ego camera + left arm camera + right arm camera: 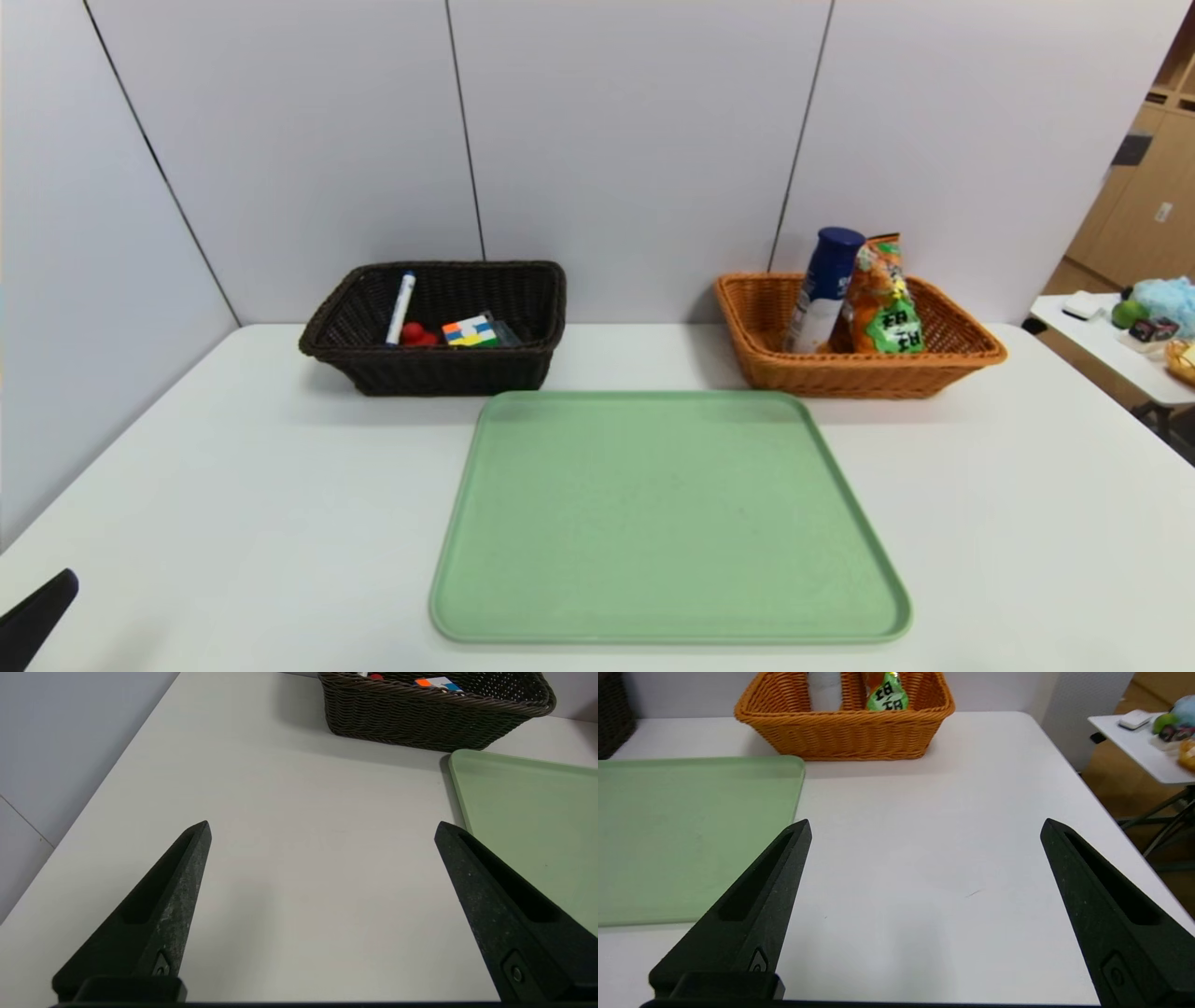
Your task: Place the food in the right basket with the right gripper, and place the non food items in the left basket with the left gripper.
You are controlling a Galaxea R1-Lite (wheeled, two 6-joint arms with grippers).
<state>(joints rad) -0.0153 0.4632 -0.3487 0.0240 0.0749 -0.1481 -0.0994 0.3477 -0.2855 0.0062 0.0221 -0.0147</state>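
The sorting looks finished, as far as the pictures show. The flat pale green plastic tray (667, 518) in the middle of the white counter (1008, 523) carries nothing, and no loose item lies on the counter around it.

The dark brown woven basket (439, 369) stands behind the tray on the robot's left. Inside it four things can be counted: one white marker pen with a blue cap (400, 307) leaning on the back wall, one small red object (417, 334), one multicoloured puzzle cube (470, 330), and one dark flat item just beside the cube that is too hidden to name. The orange woven basket (859, 369) stands behind the tray on the robot's right. It holds two things: one upright white bottle with a dark blue cap (823, 289) and one orange and green snack bag (885, 297), touching each other.

The left end effector (322, 828) hovers low over the bare counter beside the tray's left edge, its two black fingers spread wide and holding nothing. The right end effector (924, 826) hovers over the counter beside the tray's right edge, also spread wide and empty. Both are well apart from the baskets.

Judging from this, nothing is left to pick, and both arms are still moving.
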